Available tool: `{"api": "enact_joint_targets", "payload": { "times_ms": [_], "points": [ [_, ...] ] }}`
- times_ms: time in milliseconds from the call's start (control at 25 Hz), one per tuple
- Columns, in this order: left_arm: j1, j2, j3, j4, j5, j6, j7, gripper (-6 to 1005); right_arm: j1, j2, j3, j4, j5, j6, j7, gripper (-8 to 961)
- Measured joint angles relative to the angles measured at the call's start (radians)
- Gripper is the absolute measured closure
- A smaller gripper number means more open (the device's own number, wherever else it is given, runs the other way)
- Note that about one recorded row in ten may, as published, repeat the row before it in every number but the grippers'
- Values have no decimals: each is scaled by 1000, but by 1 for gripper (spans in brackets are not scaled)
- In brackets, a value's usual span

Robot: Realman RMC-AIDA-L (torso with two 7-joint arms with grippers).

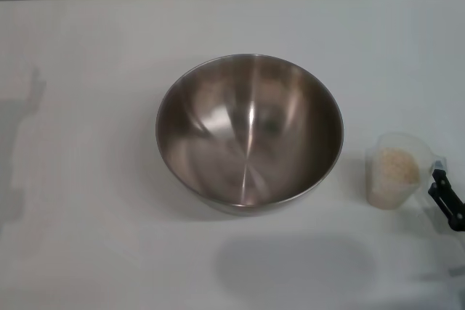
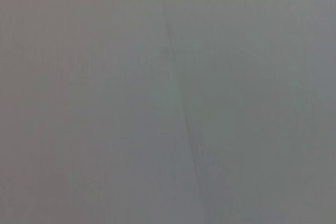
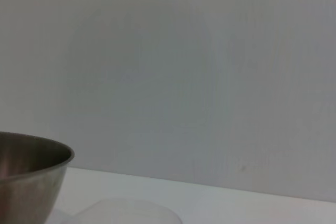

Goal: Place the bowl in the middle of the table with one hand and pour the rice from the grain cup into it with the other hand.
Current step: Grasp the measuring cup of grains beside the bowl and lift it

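the bowl [image 1: 249, 133] sits empty mid-table [image 1: 87, 252], the grain cup [image 1: 394, 170] of rice [image 1: 399, 167] to its right, the right gripper [image 1: 445, 201] just beside it, grip unclear.

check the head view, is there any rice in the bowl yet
No, the bowl shows only bare steel inside; the rice sits in the grain cup.

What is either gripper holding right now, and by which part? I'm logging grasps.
Nothing visibly. The right gripper sits beside the grain cup, contact unclear; the bowl stands free; the left gripper is out of view.
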Motion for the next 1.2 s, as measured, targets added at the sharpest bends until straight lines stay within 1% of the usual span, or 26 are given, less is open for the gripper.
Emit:
{"api": "enact_joint_targets", "payload": {
  "times_ms": [760,960,1200],
  "points": [
    [3,0,-8,26,0,0,1,187,63,0,9,-10,0,53,8,111],
    [3,1,-8,28,0,0,2,187,64,1,9,-9,0,49,8,178],
    [-7,1,-8,48,0,0,2,187,67,1,11,-9,0,43,5,434]
  ]
}}
